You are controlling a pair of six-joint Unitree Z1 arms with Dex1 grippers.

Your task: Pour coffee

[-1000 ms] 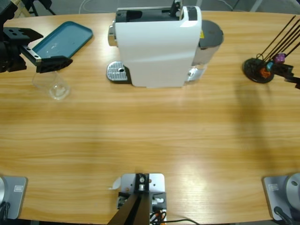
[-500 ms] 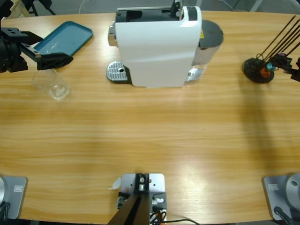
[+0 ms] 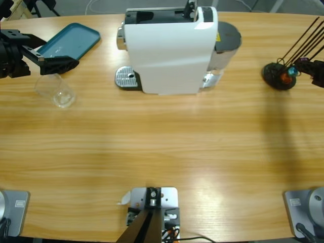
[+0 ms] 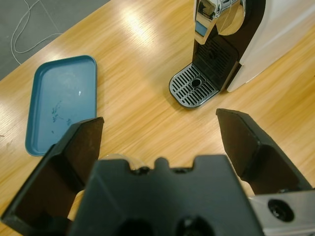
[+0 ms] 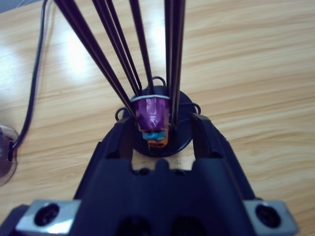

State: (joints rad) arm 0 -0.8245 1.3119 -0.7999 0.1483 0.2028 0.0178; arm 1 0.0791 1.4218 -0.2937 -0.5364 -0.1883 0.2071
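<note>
No coffee shows in any view. The white coffee machine [image 3: 169, 50] stands at the back middle, its round drip grille [image 4: 193, 91] bare. A clear glass [image 3: 56, 92] sits on the wood at the left, its rim [image 4: 118, 157] just showing. My left gripper [image 3: 58, 50] hovers open just behind it, and nothing is between the jaws [image 4: 160, 123]. At the far right my right gripper [image 3: 314, 70] is at the black capsule stand [image 3: 278, 76]. Its jaws [image 5: 158, 120] stand narrowly apart on either side of a purple capsule [image 5: 151, 112], with a gap on one side.
A teal tray [image 3: 68, 39] lies at the back left beside the left gripper. Thin black rods [image 5: 142, 49] rise from the capsule stand around the purple capsule, and blue and orange capsules [image 5: 157, 137] sit lower on it. A cable [image 5: 34, 83] crosses the wood nearby.
The left gripper has turned slightly but stayed in place. The right gripper has moved a little toward the right edge and back. The glass and machine have not moved.
</note>
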